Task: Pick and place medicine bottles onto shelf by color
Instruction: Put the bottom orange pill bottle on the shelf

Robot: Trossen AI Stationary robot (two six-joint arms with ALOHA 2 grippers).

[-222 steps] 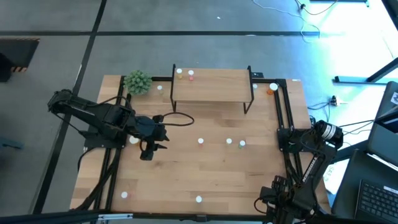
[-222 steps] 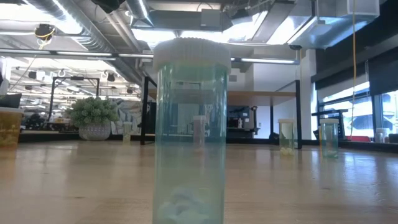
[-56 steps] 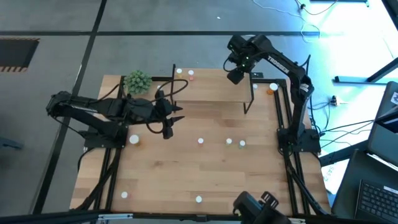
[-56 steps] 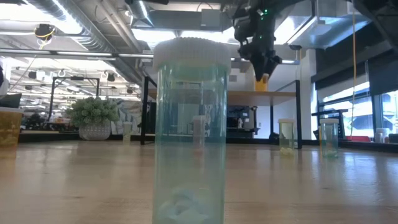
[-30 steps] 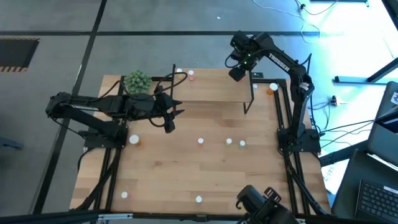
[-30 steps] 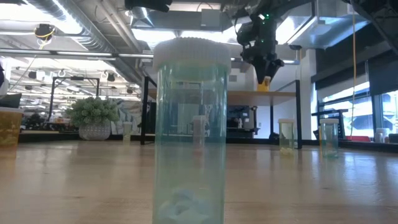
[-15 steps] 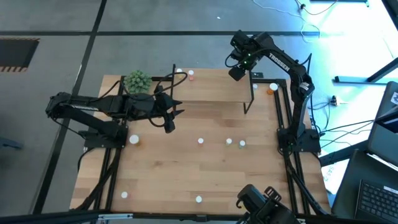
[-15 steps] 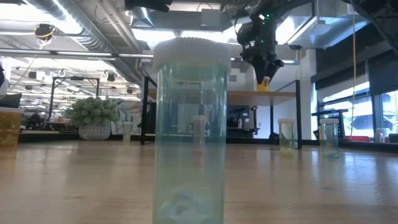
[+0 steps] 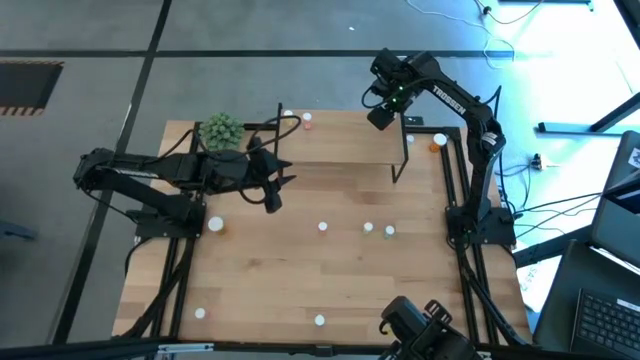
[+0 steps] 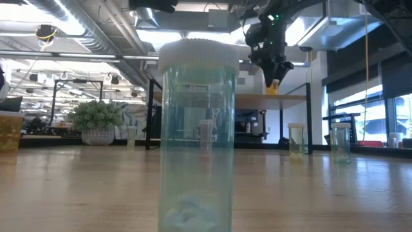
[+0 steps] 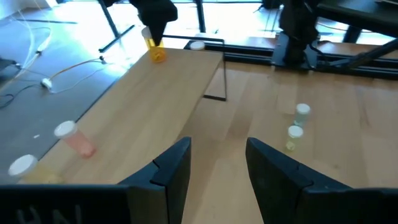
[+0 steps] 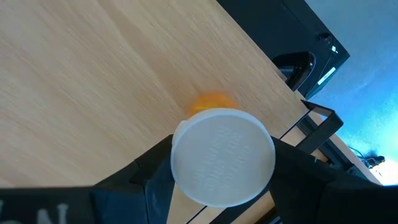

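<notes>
Nearest the low camera, a clear green bottle [image 10: 195, 135] stands on the worktop [image 9: 330, 270]: probably light plastic, stiff, smooth-sided and easy to tip, so best pinched across the body just under the cap. Farther back, the left gripper [image 9: 271, 190] hovers before the shelf [image 9: 340, 135], its fingers [image 11: 169, 169] parted and empty. Farthest, the right gripper [image 10: 273, 80] clamps an orange bottle [image 12: 222, 155] below its white cap, at the shelf's right end.
</notes>
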